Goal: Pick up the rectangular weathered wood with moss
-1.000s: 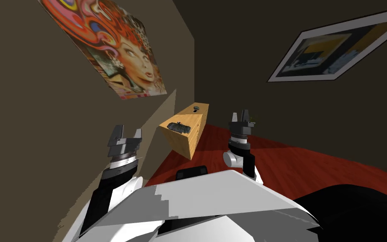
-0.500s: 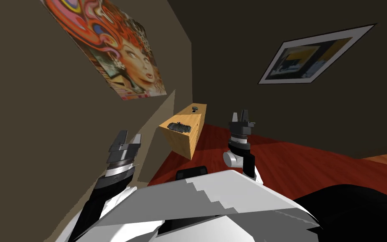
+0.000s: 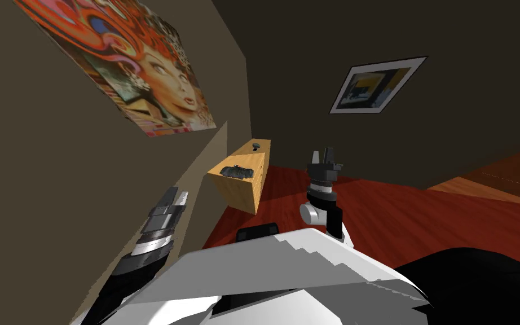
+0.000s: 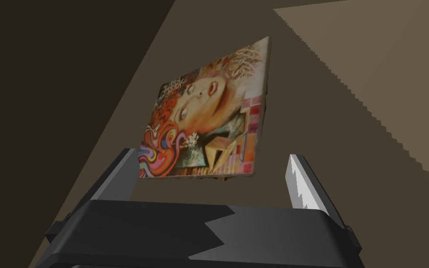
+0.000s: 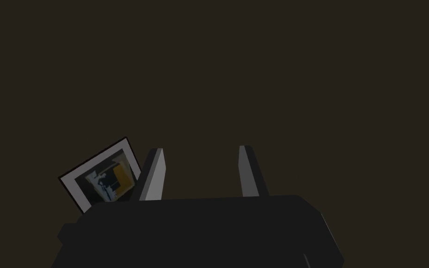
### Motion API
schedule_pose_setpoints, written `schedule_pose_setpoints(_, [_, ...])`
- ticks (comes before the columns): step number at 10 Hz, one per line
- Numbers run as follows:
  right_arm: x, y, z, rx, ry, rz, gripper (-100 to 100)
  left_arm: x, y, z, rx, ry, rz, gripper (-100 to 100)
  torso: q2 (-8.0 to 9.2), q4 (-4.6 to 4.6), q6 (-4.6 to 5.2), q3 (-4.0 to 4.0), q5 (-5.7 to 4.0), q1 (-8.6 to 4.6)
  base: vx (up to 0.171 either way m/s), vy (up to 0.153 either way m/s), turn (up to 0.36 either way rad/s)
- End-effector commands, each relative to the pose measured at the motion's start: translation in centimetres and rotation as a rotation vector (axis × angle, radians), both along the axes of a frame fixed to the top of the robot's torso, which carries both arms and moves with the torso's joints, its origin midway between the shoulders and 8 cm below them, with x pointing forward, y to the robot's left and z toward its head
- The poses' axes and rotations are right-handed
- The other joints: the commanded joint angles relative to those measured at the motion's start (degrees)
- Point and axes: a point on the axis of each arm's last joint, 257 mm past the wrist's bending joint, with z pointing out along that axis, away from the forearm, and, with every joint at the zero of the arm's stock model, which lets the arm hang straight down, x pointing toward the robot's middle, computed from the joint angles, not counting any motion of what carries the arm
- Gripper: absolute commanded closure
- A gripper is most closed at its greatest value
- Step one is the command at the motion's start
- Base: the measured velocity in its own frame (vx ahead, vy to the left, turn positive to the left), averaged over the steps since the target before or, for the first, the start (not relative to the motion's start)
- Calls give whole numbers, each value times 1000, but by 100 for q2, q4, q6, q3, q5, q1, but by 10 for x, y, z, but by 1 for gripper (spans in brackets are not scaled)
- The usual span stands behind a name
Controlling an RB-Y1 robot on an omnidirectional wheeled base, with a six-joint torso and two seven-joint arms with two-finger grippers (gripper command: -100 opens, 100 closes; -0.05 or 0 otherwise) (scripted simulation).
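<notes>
dark weathered block [image 3: 237, 171] atop the wooden dresser [image 3: 242, 194]: probably stiff, light, rough; i'd pinch across its narrow width. left gripper [image 4: 213, 160], right gripper [image 5: 202, 151] both spread.

The wood piece [image 3: 237, 171] lies on the near end of the cabinet [image 3: 243, 194], a small object [image 3: 255, 146] lies at its far end, and the cabinet stands ahead between my left gripper [image 3: 174, 197] and right gripper [image 3: 323, 153].

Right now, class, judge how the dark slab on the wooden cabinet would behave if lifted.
The dark slab lies flat on the wooden cabinet, so it probably won't roll or tip. Its rough, uneven outline suggests decent grip, perhaps crumbly edges.
</notes>
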Motion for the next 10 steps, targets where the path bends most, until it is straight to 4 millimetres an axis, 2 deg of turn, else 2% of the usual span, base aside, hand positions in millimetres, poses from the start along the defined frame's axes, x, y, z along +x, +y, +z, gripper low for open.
schedule_pose_setpoints(1, [0, 0, 0, 0, 0, 0, 0, -7, 5, -25, 59, 76, 13, -100, 0, 0, 0, 0, 0, 0, 2, 65, -341])
schedule_pose_setpoints(2, [0, 0, 0, 0, 0, 0, 0, -9, 6, -27, 59, 83, 15, -100, -5, -1, 5, -3, 0, 3, 3, 63, -170])
schedule_pose_setpoints(3, [0, 0, 0, 0, 0, 0, 0, -15, 10, -44, 112, 135, 17, -100, -7, -2, -1, -4, 0, 1, 5, 52, -396])
schedule_pose_setpoints(4, [0, 0, 0, 0, 0, 0, 0, -20, 12, -50, 112, 156, 24, -100, -8, -2, 6, -5, -1, 0, 7, 55, -157])
schedule_pose_setpoints(5, [0, 0, 0, 0, 0, 0, 0, -29, 17, -70, 165, 217, 25, -100, -10, -2, -2, -6, -1, -3, 22, 63, -310])
schedule_pose_setpoints(6, [0, 0, 0, 0, 0, 0, 0, -34, 19, -75, 164, 235, 30, -100, -15, -3, 4, -9, 0, 2, 15, 70, -237])
schedule_pose_setpoints(7, [0, 0, 0, 0, 0, 0, 0, -45, 25, -95, 217, 298, 27, -100, -16, -3, 0, -9, 0, 3, 14, 71, -360])
schedule_pose_setpoints(9, [0, 0, 0, 0, 0, 0, 0, -50, 26, -100, 218, 319, 33, -100, -17, -4, -1, -10, 1, 3, 10, 48, -133])
schedule_pose_setpoints(10, [0, 0, 0, 0, 0, 0, 0, -63, 33, -120, 273, 386, 28, -100, -16, -3, -4, -9, -2, -10, 11, 52, -341])
